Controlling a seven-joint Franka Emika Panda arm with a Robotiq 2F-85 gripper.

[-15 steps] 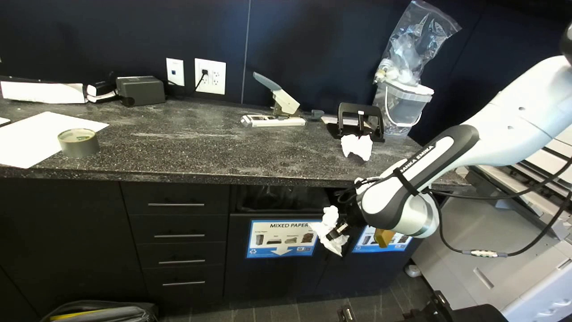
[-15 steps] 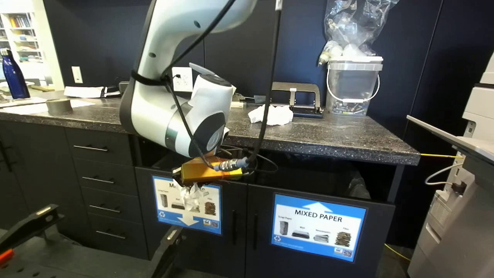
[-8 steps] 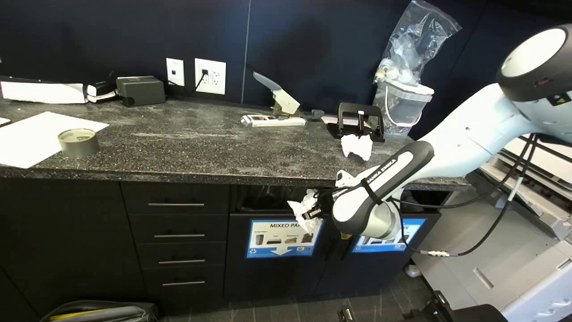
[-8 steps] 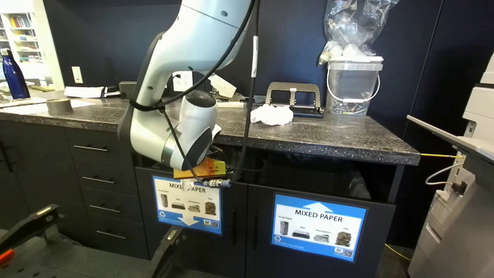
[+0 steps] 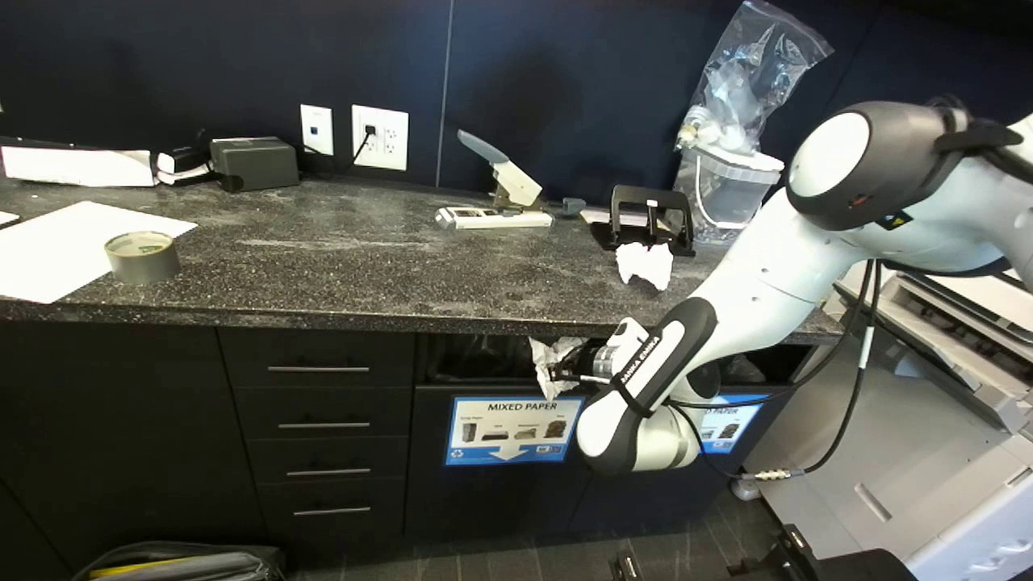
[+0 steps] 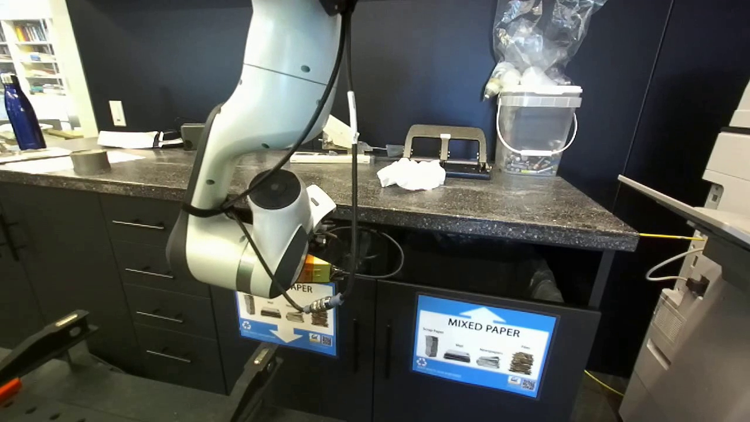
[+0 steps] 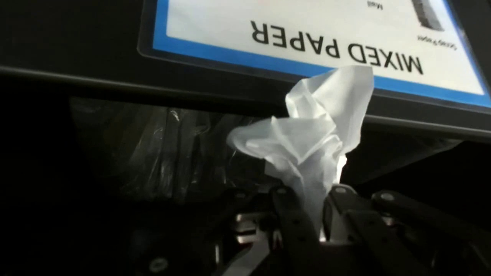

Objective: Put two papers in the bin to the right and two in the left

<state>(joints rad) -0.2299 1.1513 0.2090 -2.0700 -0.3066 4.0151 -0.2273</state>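
One crumpled white paper wad [image 7: 307,136]: is jutting from the black two-fingered gripper [image 7: 311,191], its creased free end fanning wide.
Gripper: is clamping that wad, a finger pressing on either side; in an exterior view it is pointing sideways, just below the front edge of the dark speckled countertop [image 5: 347,278].
Right bin [image 6: 568,357]: this black cabinet compartment is showing a blue-bordered sign [image 6: 483,346] with a white arrow pointing up.
Left bin [image 5: 484,504]: this neighbouring black compartment is bearing a pale blue-framed sign [image 5: 514,432] with a white arrow pointing down. The clamped wad is overlapping its slot at the end nearer the right bin; whether any paper is reaching inside is not showing clearly.
MIXED PAPER lettering [image 7: 334,48]: is appearing upside down in the wrist view, with the wad covering part of the sign's border and the compartment's top edge; clear plastic film [image 7: 168,153] is gleaming faintly in the slot.
Second crumpled white paper wad [image 6: 413,174]: is resting on the countertop just in front of the black hole punch [image 5: 652,196] in both exterior views.
White-and-grey robot arm [image 6: 275,99]: is hanging before the left bin, hiding the gripper's fingers and part of the pale sign in an exterior view.
Grey tape roll [image 5: 144,262]: is sitting at the edge of a large flat white sheet [image 5: 48,250].
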